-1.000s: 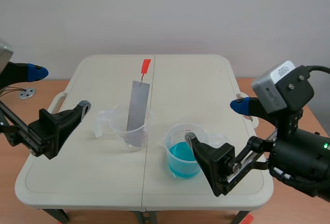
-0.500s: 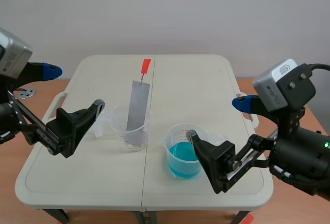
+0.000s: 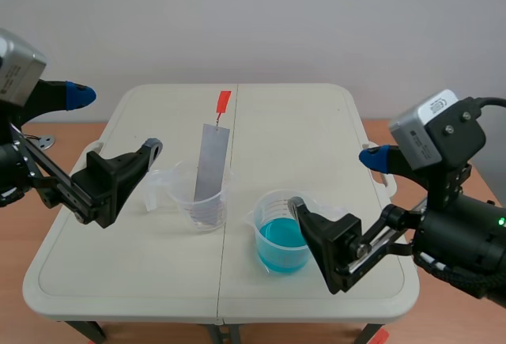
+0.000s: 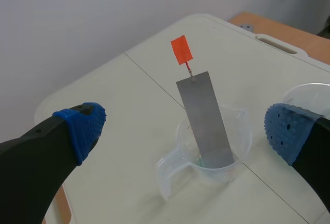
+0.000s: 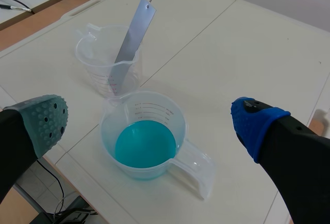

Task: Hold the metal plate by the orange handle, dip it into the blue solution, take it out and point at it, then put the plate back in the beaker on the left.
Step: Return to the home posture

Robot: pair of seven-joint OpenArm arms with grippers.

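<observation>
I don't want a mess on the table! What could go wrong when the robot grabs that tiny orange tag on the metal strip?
The orange handle is small and sits on a thin wire, so the open left gripper might pinch badly and drop the metal plate. The plate leans in a clear plastic beaker, which a nudge could tip. The beaker of blue solution stands close and could spill.

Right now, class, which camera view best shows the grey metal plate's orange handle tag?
The left wrist view: the orange handle tag stands whole above the grey metal plate. The scene view shows it small; the right wrist view catches only a sliver.
</observation>
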